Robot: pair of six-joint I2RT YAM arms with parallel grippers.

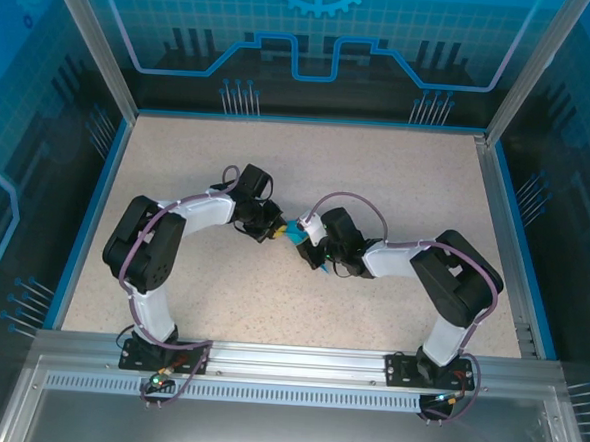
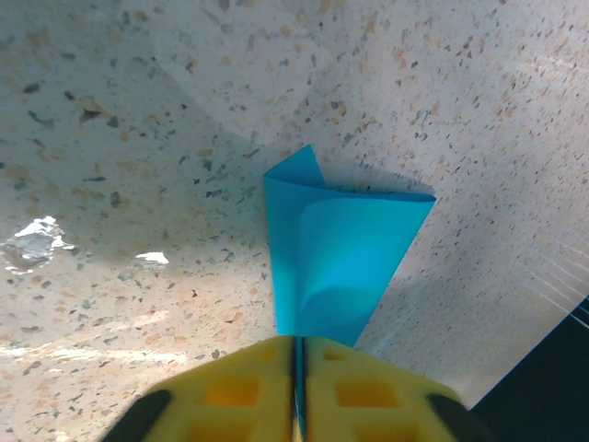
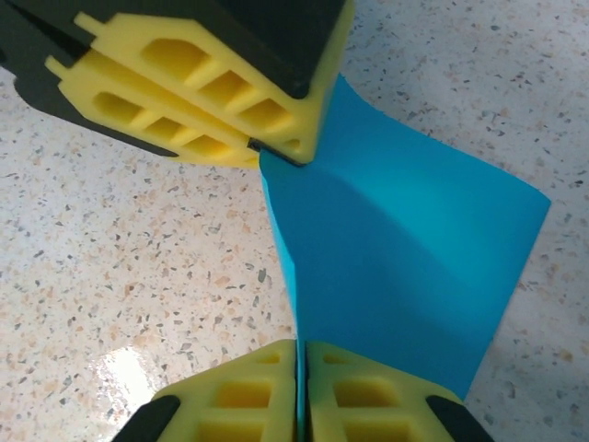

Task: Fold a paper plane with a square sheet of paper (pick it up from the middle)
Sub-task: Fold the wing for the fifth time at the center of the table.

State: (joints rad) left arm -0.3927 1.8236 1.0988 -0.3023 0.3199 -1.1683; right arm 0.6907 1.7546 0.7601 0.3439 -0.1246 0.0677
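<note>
Speckled tabletop (image 1: 378, 176), left fingers (image 2: 239, 394), right fingers (image 3: 368, 394) pinching paper (image 3: 396, 267)

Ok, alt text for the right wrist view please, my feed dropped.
A creased turquoise paper sheet is pinched by two yellow-fingered hands: the right hand grips its near edge at the bottom, the left hand its top corner at upper left. A speckled table lies behind.
</note>
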